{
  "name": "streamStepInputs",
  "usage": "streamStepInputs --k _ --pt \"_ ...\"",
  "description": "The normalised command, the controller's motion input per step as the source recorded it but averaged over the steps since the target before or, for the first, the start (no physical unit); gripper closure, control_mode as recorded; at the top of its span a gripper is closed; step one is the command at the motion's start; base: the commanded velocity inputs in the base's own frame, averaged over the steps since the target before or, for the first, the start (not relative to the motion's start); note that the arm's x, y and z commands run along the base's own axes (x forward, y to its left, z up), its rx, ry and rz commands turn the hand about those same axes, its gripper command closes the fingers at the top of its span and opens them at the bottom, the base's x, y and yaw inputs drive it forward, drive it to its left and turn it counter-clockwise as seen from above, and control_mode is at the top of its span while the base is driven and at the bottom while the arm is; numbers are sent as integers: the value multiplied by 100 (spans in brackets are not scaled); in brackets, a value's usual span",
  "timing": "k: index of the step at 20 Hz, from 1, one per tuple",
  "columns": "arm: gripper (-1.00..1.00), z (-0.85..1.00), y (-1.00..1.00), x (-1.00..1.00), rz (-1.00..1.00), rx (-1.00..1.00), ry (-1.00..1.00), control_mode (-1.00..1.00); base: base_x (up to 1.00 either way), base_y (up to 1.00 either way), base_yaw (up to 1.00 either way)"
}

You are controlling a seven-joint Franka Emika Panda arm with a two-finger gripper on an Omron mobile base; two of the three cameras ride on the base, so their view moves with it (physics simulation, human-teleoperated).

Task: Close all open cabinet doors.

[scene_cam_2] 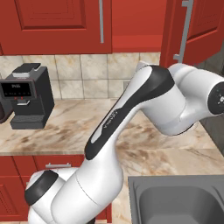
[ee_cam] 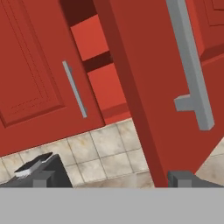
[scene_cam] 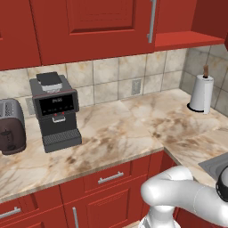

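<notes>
Hand view, at 12 to 3 o'clock: one of the cabinet doors, the open door (ee_cam: 153, 87), stands swung out on its hinges, edge toward the camera, with its long grey bar handle (ee_cam: 188, 61) running down its face. Behind it, at 11 o'clock, the cabinet interior (ee_cam: 94, 52) shows a red shelf and back wall with nothing visible on them. At 9 o'clock sits the closed door (ee_cam: 30, 74) with its own bar handle (ee_cam: 74, 89), flush with the cabinet front. Two dark fingertips (ee_cam: 181, 178) rise at 5 and 7 o'clock, so the gripper (ee_cam: 109, 180) is spread wide, pinching nothing; the right-hand tip sits just below the open door's lower edge, and I cannot tell whether it touches. In the right base view the same open door (scene_cam_2: 192, 30) angles outward at 1 o'clock, above the arm's elbow, while the closed door (scene_cam_2: 57, 24) lies at 11 o'clock. In the left base view the closed door (scene_cam: 93, 26) fills 12 o'clock, with the open shelf (scene_cam: 187, 40) at 2 o'clock. On the marble counter (scene_cam: 120, 129) stand a coffee machine (scene_cam: 55, 111) at 9 o'clock, a toaster (scene_cam: 11, 127) beside it, and a paper towel roll (scene_cam: 201, 93) at 3 o'clock. A sink basin (scene_cam_2: 179, 201) lies at 5 o'clock in the right base view.
</notes>
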Motion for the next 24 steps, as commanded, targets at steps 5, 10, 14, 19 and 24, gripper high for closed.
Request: streamStepInputs --k 5,10,14,19,24 --pt "-100 6 0 18 0 0 -6 -100 0 0 0" --pt "-100 6 0 14 0 0 -7 -100 0 0 0" --pt "-100 4 0 11 0 0 -6 -100 0 0 0" --pt "-100 0 0 7 0 0 -2 -100 0 0 0" --pt "-100 0 -13 -3 1 1 1 -100 0 0 0"
